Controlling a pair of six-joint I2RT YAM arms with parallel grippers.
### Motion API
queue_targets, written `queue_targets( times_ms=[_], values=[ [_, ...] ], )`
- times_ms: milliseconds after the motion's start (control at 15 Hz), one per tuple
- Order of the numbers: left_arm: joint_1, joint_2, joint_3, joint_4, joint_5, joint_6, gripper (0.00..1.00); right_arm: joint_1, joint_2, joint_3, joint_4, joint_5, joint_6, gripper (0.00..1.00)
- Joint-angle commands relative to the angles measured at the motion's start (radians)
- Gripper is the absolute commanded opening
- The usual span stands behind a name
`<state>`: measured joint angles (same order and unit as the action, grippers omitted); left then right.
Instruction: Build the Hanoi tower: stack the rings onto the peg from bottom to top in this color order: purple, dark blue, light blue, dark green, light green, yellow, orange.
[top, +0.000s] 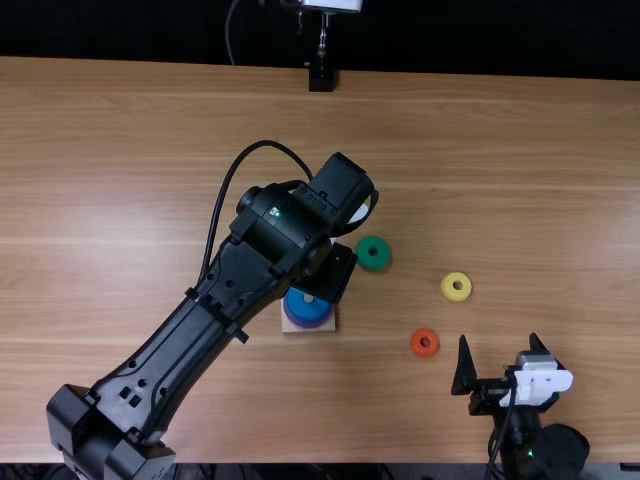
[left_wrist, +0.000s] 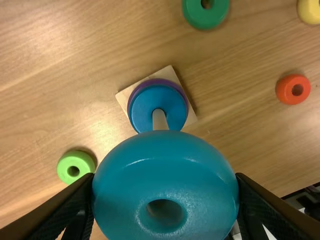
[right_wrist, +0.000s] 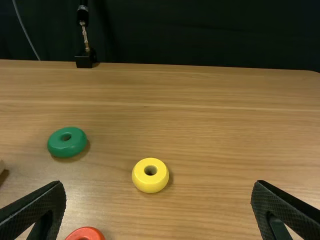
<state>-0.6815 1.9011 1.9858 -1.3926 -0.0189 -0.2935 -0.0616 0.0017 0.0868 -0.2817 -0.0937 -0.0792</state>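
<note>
The light brown wooden table (top: 150, 130) is stretching away to a black backdrop (top: 480, 35), and a small black stand (top: 320, 77) is sitting at its far edge, left of the right arm's base. Now the square wooden base (top: 288, 326): it's carrying the purple ring (top: 322, 321) at the bottom, the dark blue ring (top: 309, 310) is lying on top of that, and the pale peg (left_wrist: 159, 120) is poking up through both. To its right and farther off, the dark green ring (top: 374, 253) is lying flat; the yellow ring (top: 456, 287) is resting farther right, and the orange ring (top: 425, 343) is lying nearer the near edge. Over to the left of the base, the light green ring (left_wrist: 75, 166) is resting on the wood. And here's the left arm (top: 190, 340), reaching from near left towards the middle, its gripper (top: 330, 272) pointing down beside the base. Its fingers are standing a ring's width apart, pressing on both sides of the light blue ring (left_wrist: 165, 185), which they're holding above the table. The right gripper (top: 498, 358) is hovering at near right, fingers spreading wide, holding nothing.
</note>
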Motion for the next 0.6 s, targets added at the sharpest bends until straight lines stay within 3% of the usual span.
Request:
queue_targets(
  times_ms=[0,400,467,533],
  values=[
    [-0.013,0.021,-0.024,0.001,0.004,-0.014,0.00,-0.015,-0.002,-0.071,-0.076,-0.013,0.006,1.00],
    [-0.015,0.046,-0.033,0.001,0.006,-0.010,0.00,-0.015,-0.002,-0.071,-0.076,-0.013,0.006,1.00],
    [-0.016,0.046,-0.031,0.003,0.008,-0.010,0.24,-0.015,-0.002,-0.071,-0.076,-0.013,0.006,1.00],
    [-0.016,0.047,-0.033,0.001,0.012,-0.010,0.68,-0.015,-0.002,-0.071,-0.076,-0.013,0.006,1.00]
  ],
)
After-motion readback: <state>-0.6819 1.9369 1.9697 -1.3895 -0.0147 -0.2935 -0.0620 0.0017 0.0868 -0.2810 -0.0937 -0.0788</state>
